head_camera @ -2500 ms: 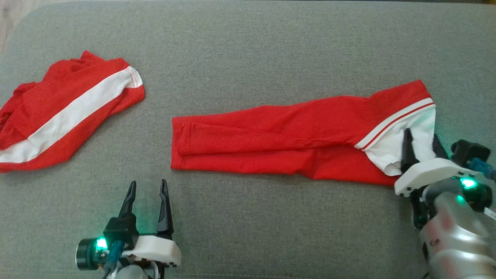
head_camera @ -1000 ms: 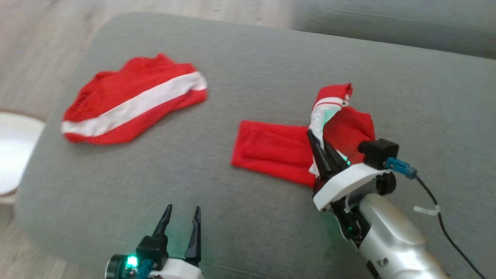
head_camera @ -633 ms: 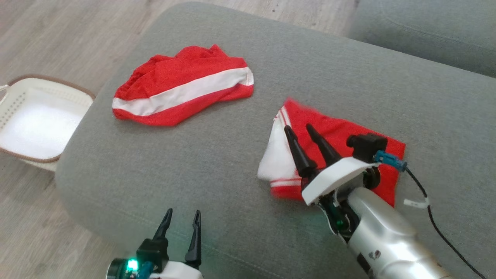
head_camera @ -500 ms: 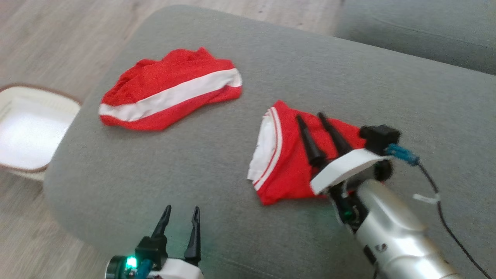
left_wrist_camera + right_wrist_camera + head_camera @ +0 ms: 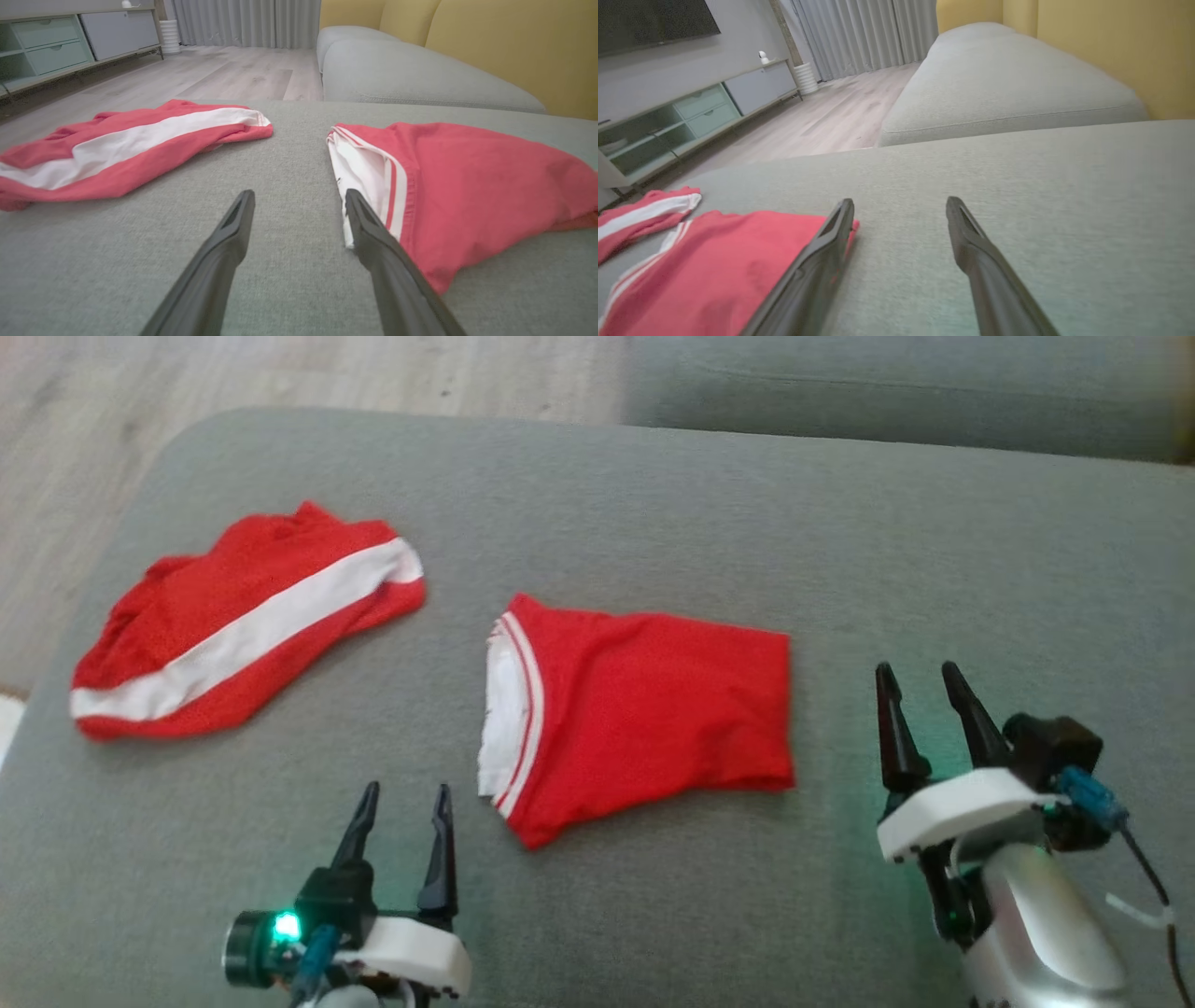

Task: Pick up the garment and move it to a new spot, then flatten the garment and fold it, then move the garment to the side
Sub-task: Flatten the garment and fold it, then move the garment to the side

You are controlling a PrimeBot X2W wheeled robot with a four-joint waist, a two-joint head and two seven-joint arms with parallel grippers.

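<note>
Grey cushion (image 5: pixel 653 504): rounded edge at far L, wood floor (image 5: pixel 187 383) beyond. Bare fabric R of folded garment (image 5: pixel 644 709) and along near side. Folded garment flat at cushion centre, white-trimmed end to L. Second garment (image 5: pixel 243 625) near L edge, well apart. R gripper (image 5: pixel 917 666) near garment's R edge, apart from it, fingers spread, empty. L gripper (image 5: pixel 406 788) near trimmed corner, fingers spread, empty.

You have soft, even light on the grey fabric sofa cushion (image 5: pixel 653 504); the folded red garment with white waistband (image 5: pixel 644 709) casts a thin shadow. Green glow tints the fabric by the right gripper (image 5: pixel 915 668). Your wrist views stretch at the edges.
</note>
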